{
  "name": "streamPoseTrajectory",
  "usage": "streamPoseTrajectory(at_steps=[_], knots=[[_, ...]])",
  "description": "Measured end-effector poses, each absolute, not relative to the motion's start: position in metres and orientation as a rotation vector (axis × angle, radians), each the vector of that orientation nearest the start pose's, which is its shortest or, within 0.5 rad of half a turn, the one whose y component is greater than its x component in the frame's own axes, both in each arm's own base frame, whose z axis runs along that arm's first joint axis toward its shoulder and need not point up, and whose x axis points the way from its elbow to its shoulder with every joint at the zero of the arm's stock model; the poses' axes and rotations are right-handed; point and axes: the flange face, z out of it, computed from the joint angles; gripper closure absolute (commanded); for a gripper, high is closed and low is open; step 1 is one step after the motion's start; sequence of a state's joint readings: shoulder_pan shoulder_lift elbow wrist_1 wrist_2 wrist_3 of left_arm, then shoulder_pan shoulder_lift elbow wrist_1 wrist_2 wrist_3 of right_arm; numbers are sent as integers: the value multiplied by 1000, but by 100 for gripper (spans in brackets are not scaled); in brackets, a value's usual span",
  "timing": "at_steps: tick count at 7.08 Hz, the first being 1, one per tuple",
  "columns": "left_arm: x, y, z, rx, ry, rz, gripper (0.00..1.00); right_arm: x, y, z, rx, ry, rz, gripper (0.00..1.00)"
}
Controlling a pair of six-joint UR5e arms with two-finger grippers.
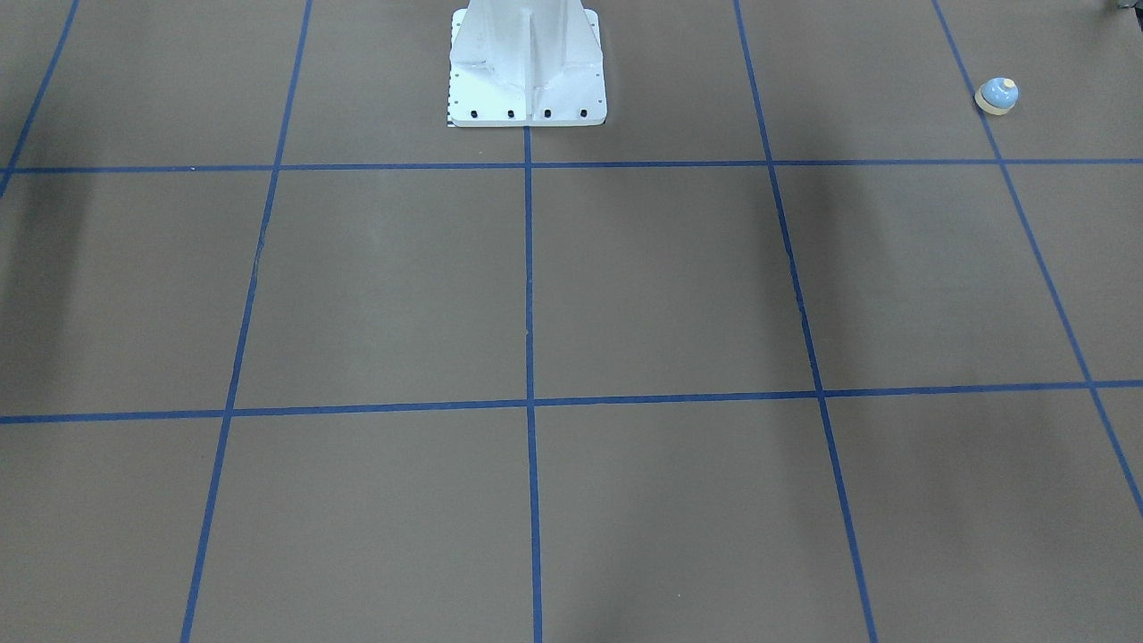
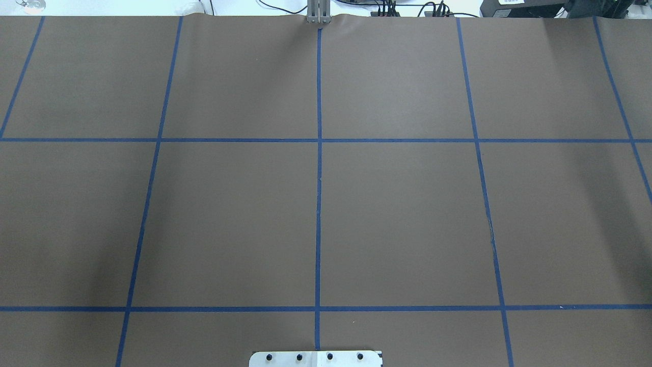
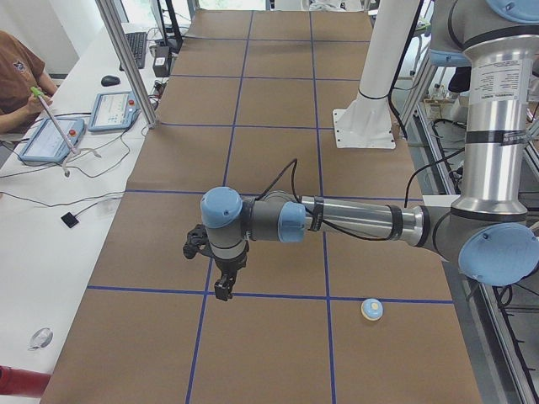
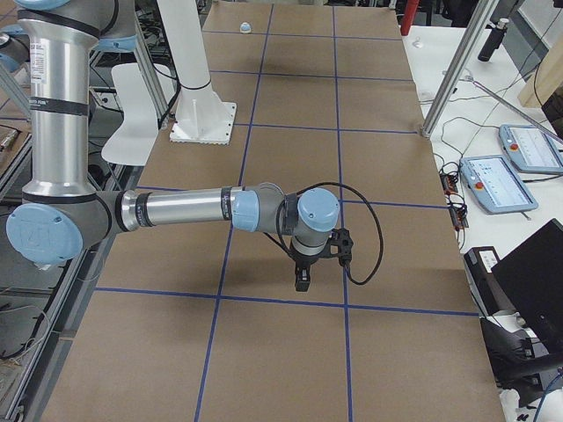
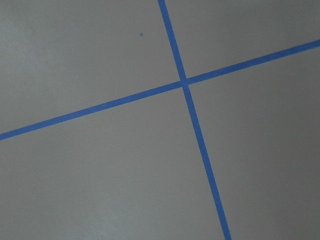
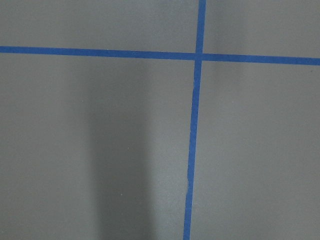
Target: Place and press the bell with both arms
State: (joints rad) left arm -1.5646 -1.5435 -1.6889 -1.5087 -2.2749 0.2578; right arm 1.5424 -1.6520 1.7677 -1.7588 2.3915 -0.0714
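The black fingers of the left gripper (image 3: 223,290) and right gripper (image 4: 302,281) point down above the table (image 1: 661,286). Only side views show them, and both are wide open; neither holds the bell (image 1: 996,96). This smooth light-blue dome with a cream button and rim sits upright on matte brown paper, just beside a blue tape line (image 1: 989,134) at the robot's far left, apart from the left gripper.

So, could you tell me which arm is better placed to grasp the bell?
Probably the left: the bell lies on the robot's left side, near the left arm and far from the right arm.
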Motion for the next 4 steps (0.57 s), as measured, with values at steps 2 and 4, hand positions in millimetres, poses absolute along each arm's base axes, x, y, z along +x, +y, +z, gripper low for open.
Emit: streamPoseTrajectory(at_steps=[2, 4], knots=[[-66, -481, 625, 117, 697, 262, 0, 47, -451, 616, -52, -823, -65, 0], [-65, -479, 619, 129, 701, 270, 0, 48, -452, 616, -51, -823, -63, 0]])
